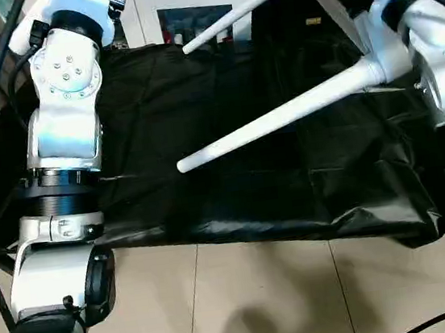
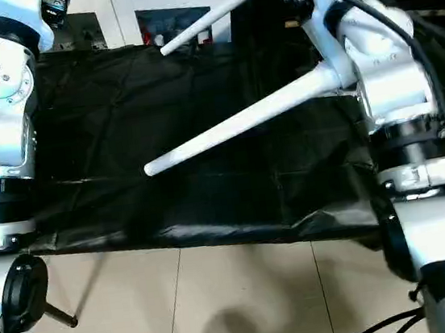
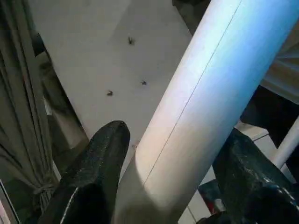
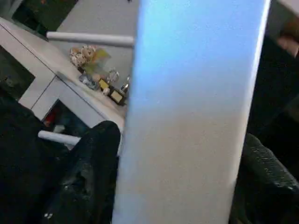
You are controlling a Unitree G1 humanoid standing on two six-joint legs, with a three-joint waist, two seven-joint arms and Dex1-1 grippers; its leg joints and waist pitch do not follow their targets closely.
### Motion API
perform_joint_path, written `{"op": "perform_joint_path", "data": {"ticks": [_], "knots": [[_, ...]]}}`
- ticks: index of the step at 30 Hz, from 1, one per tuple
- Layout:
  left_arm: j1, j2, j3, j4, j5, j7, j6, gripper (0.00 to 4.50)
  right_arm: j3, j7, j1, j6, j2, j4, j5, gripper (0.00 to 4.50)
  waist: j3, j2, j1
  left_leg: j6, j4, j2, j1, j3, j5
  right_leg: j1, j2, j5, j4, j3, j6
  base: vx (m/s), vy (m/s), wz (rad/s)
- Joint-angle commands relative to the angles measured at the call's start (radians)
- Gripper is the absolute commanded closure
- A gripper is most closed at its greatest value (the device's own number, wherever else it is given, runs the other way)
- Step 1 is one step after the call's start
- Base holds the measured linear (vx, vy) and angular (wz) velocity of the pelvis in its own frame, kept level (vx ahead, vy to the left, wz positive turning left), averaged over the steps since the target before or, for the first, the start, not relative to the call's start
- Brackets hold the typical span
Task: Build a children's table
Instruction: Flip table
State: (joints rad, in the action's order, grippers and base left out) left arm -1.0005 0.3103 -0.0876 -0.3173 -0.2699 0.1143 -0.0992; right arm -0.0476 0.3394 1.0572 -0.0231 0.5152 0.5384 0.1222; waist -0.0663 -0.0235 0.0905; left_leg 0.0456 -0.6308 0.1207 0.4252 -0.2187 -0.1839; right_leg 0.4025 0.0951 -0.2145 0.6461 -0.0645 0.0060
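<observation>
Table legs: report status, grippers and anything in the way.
Left gripper around a white leg. Right gripper straddles a white part, grip unclear. Two fitted legs jut over the black-covered surface. Nothing in the way.

Black cloth [image 1: 203, 136] covers the work surface, pale floor tiles [image 1: 262, 291] before it, white cabinet [image 1: 187, 8] behind.

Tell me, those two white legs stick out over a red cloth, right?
Not quite: the cloth is black, not red. The left eye view shows the two white legs sticking out over it.
</observation>
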Motion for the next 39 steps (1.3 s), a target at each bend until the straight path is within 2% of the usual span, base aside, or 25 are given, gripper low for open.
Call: {"op": "perform_joint_path", "data": {"ticks": [1,2,4,6,7,10,12,13,14,16,18,20,21,22,23,24,27,28,29,32,33,34,37,38,39], "knots": [[0.003,-0.042,-0.020,0.016,0.060,-0.036,-0.041,1.85,-0.037,0.016,0.035,-0.088,-0.013,-0.003,0.015,0.93,0.083,0.029,0.000,0.066,0.065,0.108,-0.041,0.059,-0.119,-0.041,0.088,-0.023,-0.067,0.051,-0.281,0.000,0.000,0.00],[0.005,-0.042,-0.022,0.018,0.058,-0.037,-0.046,1.85,-0.037,0.018,0.038,-0.099,-0.015,-0.005,0.012,0.67,0.082,0.026,-0.002,0.066,0.065,0.108,-0.041,0.059,-0.123,-0.041,0.087,-0.028,-0.068,0.051,-0.281,0.000,0.000,0.00],[0.005,-0.043,-0.029,0.019,0.057,-0.039,-0.062,1.85,-0.024,0.022,0.043,-0.130,-0.024,-0.018,-0.009,0.60,0.083,0.026,-0.002,0.071,0.065,0.108,-0.041,0.060,-0.116,-0.042,0.084,-0.018,-0.066,0.050,-0.281,0.000,0.000,0.00],[0.004,-0.043,-0.037,0.012,0.056,-0.052,-0.079,1.85,-0.003,0.019,0.039,-0.214,-0.037,-0.055,-0.035,0.46,0.083,0.027,-0.002,0.080,0.063,0.109,-0.040,0.059,-0.111,-0.041,0.084,0.000,-0.064,0.051,-0.280,0.000,0.000,0.00],[0.004,-0.043,-0.040,0.011,0.058,-0.052,-0.093,1.85,0.002,0.029,0.034,-0.236,-0.044,-0.074,-0.050,0.24,0.084,0.027,-0.001,0.083,0.064,0.109,-0.041,0.059,-0.109,-0.041,0.084,0.004,-0.064,0.051,-0.279,0.000,0.000,0.00],[0.005,-0.041,-0.043,0.010,0.057,-0.057,-0.105,1.85,0.008,0.041,0.026,-0.264,-0.053,-0.103,-0.069,0.12,0.084,0.026,0.000,0.095,0.063,0.110,-0.041,0.059,-0.103,-0.041,0.083,0.012,-0.063,0.050,-0.278,0.000,0.000,0.00],[0.007,-0.039,-0.045,0.006,0.057,-0.059,-0.127,1.85,0.015,0.076,0.004,-0.297,-0.073,-0.164,-0.119,0.07,0.083,0.028,0.000,0.101,0.064,0.111,-0.040,0.060,-0.114,-0.041,0.085,0.004,-0.064,0.050,-0.276,0.000,0.000,0.00],[0.009,-0.035,-0.046,0.004,0.053,-0.060,-0.136,1.86,0.013,0.107,-0.021,-0.293,-0.088,-0.213,-0.160,0.03,0.081,0.024,0.001,0.104,0.066,0.112,-0.039,0.062,-0.124,-0.041,0.085,-0.008,-0.065,0.051,-0.268,0.000,0.000,0.00],[0.010,-0.034,-0.050,-0.002,0.055,-0.063,-0.145,1.87,-0.004,0.152,-0.069,-0.247,-0.113,-0.285,-0.215,0.00,0.081,0.022,0.002,0.106,0.068,0.115,-0.041,0.063,-0.129,-0.041,0.085,-0.010,-0.067,0.052,-0.259,0.000,0.000,0.00],[0.011,-0.033,-0.052,-0.004,0.056,-0.065,-0.149,1.87,-0.013,0.173,-0.093,-0.226,-0.125,-0.316,-0.240,0.00,0.079,0.021,0.001,0.095,0.074,0.118,-0.043,0.067,-0.157,-0.039,0.084,-0.042,-0.070,0.051,-0.252,0.000,0.000,0.00],[0.014,-0.032,-0.049,-0.009,0.055,-0.064,-0.156,1.87,-0.043,0.201,-0.191,-0.132,-0.167,-0.398,-0.307,0.00,0.077,0.015,-0.001,0.063,0.080,0.118,-0.047,0.068,-0.196,-0.036,0.083,-0.087,-0.077,0.052,-0.251,0.000,0.000,0.00],[0.015,-0.033,-0.046,-0.013,0.055,-0.065,-0.163,1.87,-0.076,0.196,-0.300,-0.064,-0.206,-0.457,-0.359,0.00,0.075,0.008,-0.001,0.027,0.090,0.120,-0.049,0.072,-0.237,-0.035,0.082,-0.114,-0.081,0.055,-0.231,0.000,0.000,0.00],[0.015,-0.033,-0.046,-0.013,0.055,-0.065,-0.163,1.87,-0.076,0.196,-0.300,-0.064,-0.206,-0.457,-0.359,0.00,0.074,0.008,-0.002,0.014,0.093,0.121,-0.051,0.074,-0.260,-0.031,0.081,-0.130,-0.084,0.055,-0.225,0.000,0.000,0.00],[0.013,-0.032,-0.045,-0.018,0.054,-0.064,-0.165,1.88,-0.089,0.195,-0.345,-0.037,-0.220,-0.468,-0.379,0.00,0.079,0.012,-0.006,-0.011,0.093,0.118,-0.051,0.075,-0.276,-0.034,0.081,-0.134,-0.082,0.053,-0.224,0.000,0.000,0.00],[0.009,-0.031,-0.043,-0.031,0.053,-0.065,-0.166,1.89,-0.097,0.177,-0.443,0.014,-0.255,-0.459,-0.407,0.00,0.080,0.007,-0.005,-0.011,0.092,0.117,-0.050,0.073,-0.264,-0.035,0.083,-0.116,-0.082,0.056,-0.223,0.000,0.000,0.00],[0.006,-0.030,-0.042,-0.037,0.054,-0.065,-0.167,1.89,-0.095,0.167,-0.494,0.039,-0.273,-0.450,-0.417,0.00,0.075,0.010,-0.007,-0.018,0.096,0.115,-0.046,0.075,-0.283,-0.034,0.085,-0.126,-0.087,0.057,-0.223,0.000,0.000,0.00],[0.003,-0.029,-0.042,-0.044,0.055,-0.067,-0.168,1.90,-0.093,0.156,-0.549,0.073,-0.282,-0.428,-0.404,0.00,0.078,0.008,-0.005,-0.032,0.095,0.115,-0.047,0.074,-0.277,-0.033,0.086,-0.134,-0.088,0.057,-0.218,0.000,0.000,0.00],[0.001,-0.029,-0.042,-0.049,0.056,-0.068,-0.169,1.90,-0.077,0.146,-0.604,0.106,-0.295,-0.395,-0.410,0.00,0.078,0.008,-0.007,-0.036,0.095,0.114,-0.045,0.075,-0.280,-0.032,0.087,-0.140,-0.087,0.056,-0.217,0.000,0.000,0.00],[0.000,-0.030,-0.042,-0.053,0.056,-0.069,-0.171,1.91,-0.065,0.105,-0.644,0.149,-0.293,-0.361,-0.378,0.00,0.076,0.009,-0.006,-0.036,0.096,0.114,-0.047,0.074,-0.291,-0.030,0.088,-0.155,-0.092,0.057,-0.214,0.000,0.000,0.00],[0.000,-0.033,-0.041,-0.054,0.057,-0.069,-0.173,1.92,-0.049,0.072,-0.672,0.181,-0.298,-0.330,-0.365,0.00,0.076,0.010,-0.006,-0.044,0.095,0.112,-0.047,0.074,-0.290,-0.030,0.089,-0.173,-0.095,0.058,-0.215,0.000,0.000,0.00],[0.001,-0.035,-0.039,-0.054,0.057,-0.070,-0.175,1.92,-0.009,0.022,-0.677,0.216,-0.317,-0.302,-0.387,0.00,0.075,0.010,-0.006,-0.045,0.095,0.112,-0.045,0.075,-0.292,-0.031,0.091,-0.185,-0.096,0.058,-0.212,0.000,0.000,0.00],[0.001,-0.035,-0.039,-0.054,0.057,-0.070,-0.175,1.92,-0.009,0.022,-0.677,0.216,-0.317,-0.302,-0.387,0.00,0.075,0.009,-0.007,-0.046,0.095,0.112,-0.046,0.074,-0.295,-0.029,0.092,-0.192,-0.097,0.059,-0.211,0.000,0.000,0.00],[0.002,-0.037,-0.036,-0.056,0.057,-0.070,-0.177,1.92,0.056,-0.070,-0.652,0.268,-0.345,-0.254,-0.423,0.00,0.073,0.009,-0.009,-0.057,0.097,0.114,-0.049,0.076,-0.312,-0.024,0.090,-0.226,-0.100,0.059,-0.197,0.000,0.000,0.00],[0.002,-0.037,-0.036,-0.056,0.057,-0.070,-0.177,1.92,0.056,-0.070,-0.652,0.268,-0.345,-0.254,-0.423,0.00,0.074,0.009,-0.010,-0.063,0.098,0.113,-0.049,0.077,-0.316,-0.025,0.089,-0.230,-0.099,0.057,-0.194,0.000,0.000,0.00],[0.001,-0.037,-0.036,-0.060,0.058,-0.070,-0.176,1.92,0.106,-0.137,-0.612,0.296,-0.363,-0.204,-0.457,0.00,0.074,0.009,-0.009,-0.069,0.098,0.114,-0.054,0.075,-0.316,-0.020,0.090,-0.226,-0.101,0.059,-0.190,0.000,0.000,0.00]]}}
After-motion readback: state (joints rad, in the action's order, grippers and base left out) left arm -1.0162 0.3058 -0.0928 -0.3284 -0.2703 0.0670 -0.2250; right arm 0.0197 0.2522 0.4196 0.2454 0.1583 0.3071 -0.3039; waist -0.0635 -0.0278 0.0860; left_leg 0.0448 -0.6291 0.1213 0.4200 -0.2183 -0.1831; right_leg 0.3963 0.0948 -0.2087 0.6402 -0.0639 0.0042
